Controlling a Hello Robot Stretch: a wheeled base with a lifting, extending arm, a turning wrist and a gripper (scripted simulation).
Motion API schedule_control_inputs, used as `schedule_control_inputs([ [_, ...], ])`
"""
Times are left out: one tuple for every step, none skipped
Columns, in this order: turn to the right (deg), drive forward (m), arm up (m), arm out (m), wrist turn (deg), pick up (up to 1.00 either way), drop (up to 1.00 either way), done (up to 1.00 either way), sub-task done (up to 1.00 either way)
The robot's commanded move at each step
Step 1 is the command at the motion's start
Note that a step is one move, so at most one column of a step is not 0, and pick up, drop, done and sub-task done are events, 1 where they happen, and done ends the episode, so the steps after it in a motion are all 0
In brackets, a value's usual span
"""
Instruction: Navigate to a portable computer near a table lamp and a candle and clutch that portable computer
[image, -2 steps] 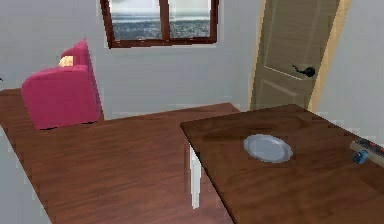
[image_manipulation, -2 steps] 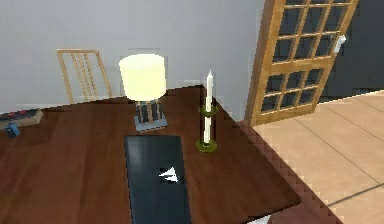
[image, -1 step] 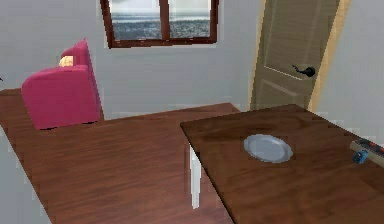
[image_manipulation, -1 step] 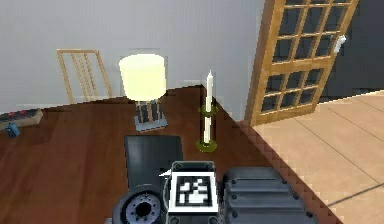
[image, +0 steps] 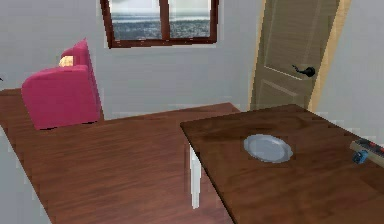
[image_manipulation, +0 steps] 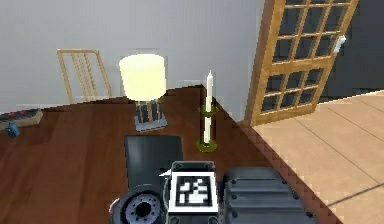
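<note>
Portable computer (image_manipulation: 151, 157): dark flat slab on the table (image_manipulation: 70, 150), lying just beyond my gripper (image_manipulation: 141, 206), long axis apparently along the reach. Gripper: I cannot tell the finger state or whether it holds anything. Table lamp (image_manipulation: 143, 85): behind the computer. Candle (image_manipulation: 208, 110): just beside its corner, likeliest obstruction.

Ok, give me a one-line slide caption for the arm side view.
Dark flat portable computer on the brown wooden table, near a cream-shaded table lamp and a tall white candle.
</note>
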Motion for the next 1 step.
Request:
schedule_control_inputs([
  [0.0,0.00,0.00,0.00,45.0,0.00,0.00,0.00,0.00],
])
